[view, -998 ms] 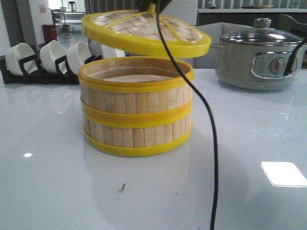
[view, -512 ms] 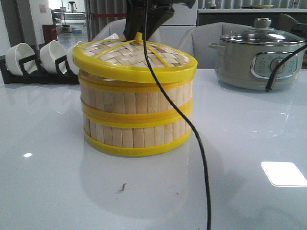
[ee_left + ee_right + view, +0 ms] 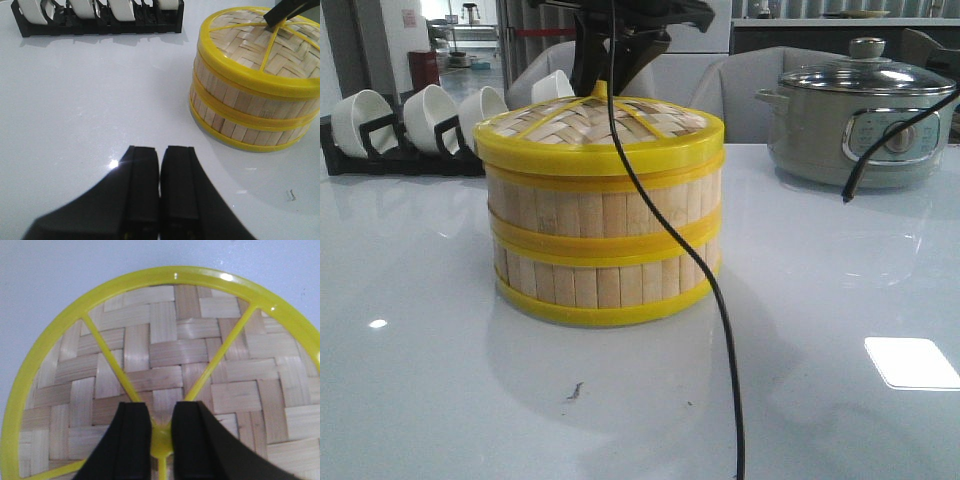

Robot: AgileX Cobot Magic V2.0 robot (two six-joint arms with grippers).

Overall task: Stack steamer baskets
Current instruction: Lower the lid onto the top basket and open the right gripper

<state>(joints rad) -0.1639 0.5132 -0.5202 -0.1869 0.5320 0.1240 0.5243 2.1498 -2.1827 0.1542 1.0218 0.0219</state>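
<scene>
The right gripper (image 3: 160,432) stands over the middle of the lid (image 3: 165,375), its two black fingers (image 3: 134,440) set either side of the yellow knob (image 3: 161,440) where the spokes meet. In the right wrist view the knob fills the gap between them, so the gripper looks clamped on it, though I cannot tell how firmly. Directly under the gripper the lid appears seated, roughly level, on the upper of the two steamer baskets (image 3: 603,235), which stand one on the other on the desk (image 3: 440,380) as a single column.

The risk from here, as I judge it, lies in letting go. If the fingers part unevenly or the arm lifts before they are clear, the knob may drag and pull the lid askew or tip it off the rim. A sideways nudge could also push the upper basket out of line with the lower. The black cable (image 3: 720,330) hanging in front of the stack could catch the lid's rim when the arm moves.

The left gripper (image 3: 159,192) has its fingers together with nothing between them, well above bare desk. The stack lies well apart from it, ahead and off to its right side. Farther out, beyond that gripper, a black rack of white cups (image 3: 100,17) stands at the back of the desk, and a grey-green electric pot (image 3: 860,120) sits on the far side of the stack
</scene>
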